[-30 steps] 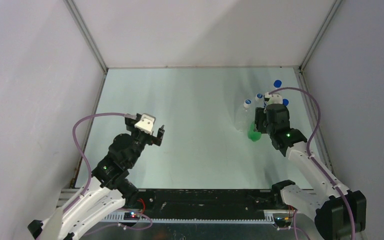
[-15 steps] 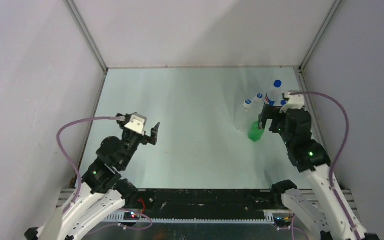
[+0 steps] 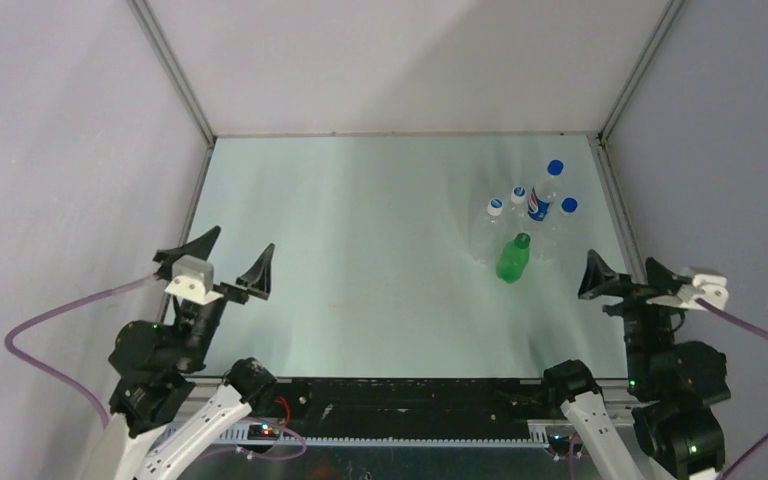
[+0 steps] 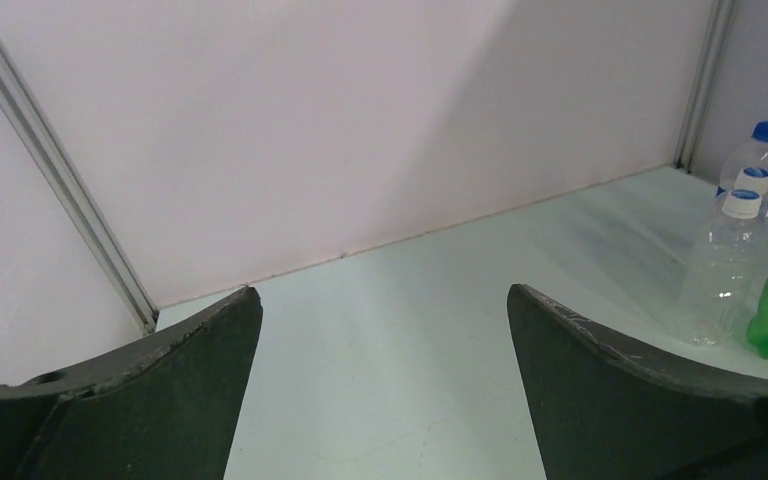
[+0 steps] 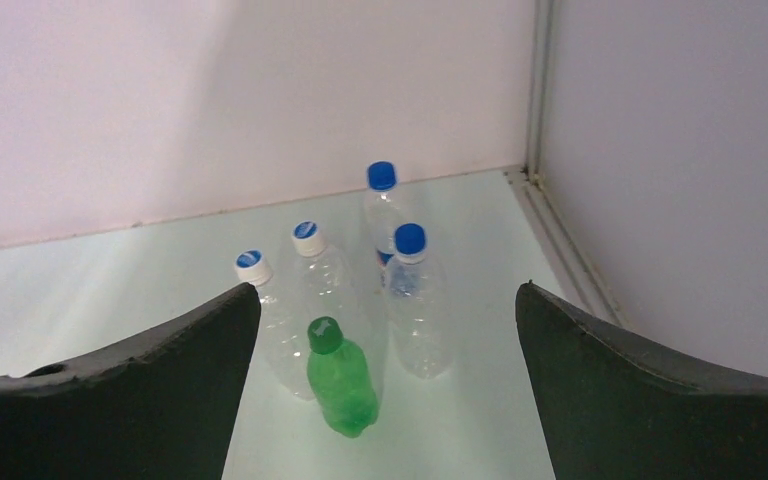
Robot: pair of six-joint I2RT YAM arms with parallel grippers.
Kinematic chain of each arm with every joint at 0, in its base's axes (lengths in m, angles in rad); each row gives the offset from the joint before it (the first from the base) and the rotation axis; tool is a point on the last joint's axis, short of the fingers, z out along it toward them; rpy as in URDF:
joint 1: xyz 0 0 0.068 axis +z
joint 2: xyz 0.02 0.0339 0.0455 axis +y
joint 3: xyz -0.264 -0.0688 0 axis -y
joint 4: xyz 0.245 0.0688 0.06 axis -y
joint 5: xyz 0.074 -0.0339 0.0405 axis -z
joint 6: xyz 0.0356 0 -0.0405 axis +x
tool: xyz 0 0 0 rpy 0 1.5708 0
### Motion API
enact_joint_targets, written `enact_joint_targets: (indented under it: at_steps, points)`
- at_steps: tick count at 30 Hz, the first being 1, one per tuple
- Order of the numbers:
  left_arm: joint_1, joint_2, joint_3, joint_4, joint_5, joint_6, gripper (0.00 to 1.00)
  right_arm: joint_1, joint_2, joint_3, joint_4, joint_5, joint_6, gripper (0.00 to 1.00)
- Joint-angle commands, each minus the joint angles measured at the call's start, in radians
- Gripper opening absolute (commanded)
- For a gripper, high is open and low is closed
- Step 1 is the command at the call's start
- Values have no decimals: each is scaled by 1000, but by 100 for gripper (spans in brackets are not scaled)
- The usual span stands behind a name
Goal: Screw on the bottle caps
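Left gripper (image 3: 241, 240) and right gripper (image 3: 622, 262) spread wide, nothing gripped, held low at table (image 3: 360, 250) near edge. Green bottle (image 3: 510, 262) stood far right, well apart, dark green cap (image 3: 522, 239) seated. Clear bottle (image 3: 485, 238) just beside, white cap (image 3: 495, 207) on. Task judged done, hence hands-off pose.

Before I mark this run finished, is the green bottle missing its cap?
No, the right wrist view shows the green bottle with a dark green cap on its neck.
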Motion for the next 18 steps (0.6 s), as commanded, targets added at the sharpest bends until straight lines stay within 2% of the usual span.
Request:
enact_joint_targets:
  at_steps: [1, 9, 18]
  points:
    - [5, -103, -17, -7, -1, 7, 100, -4, -82, 0, -49, 161, 28, 99]
    - [6, -266, -104, 30, -65, -30, 100, -2, -194, -12, -76, 176, 40, 99]
    - [6, -268, -136, 8, -55, -38, 100, -2, -210, -23, -72, 133, 33, 99]
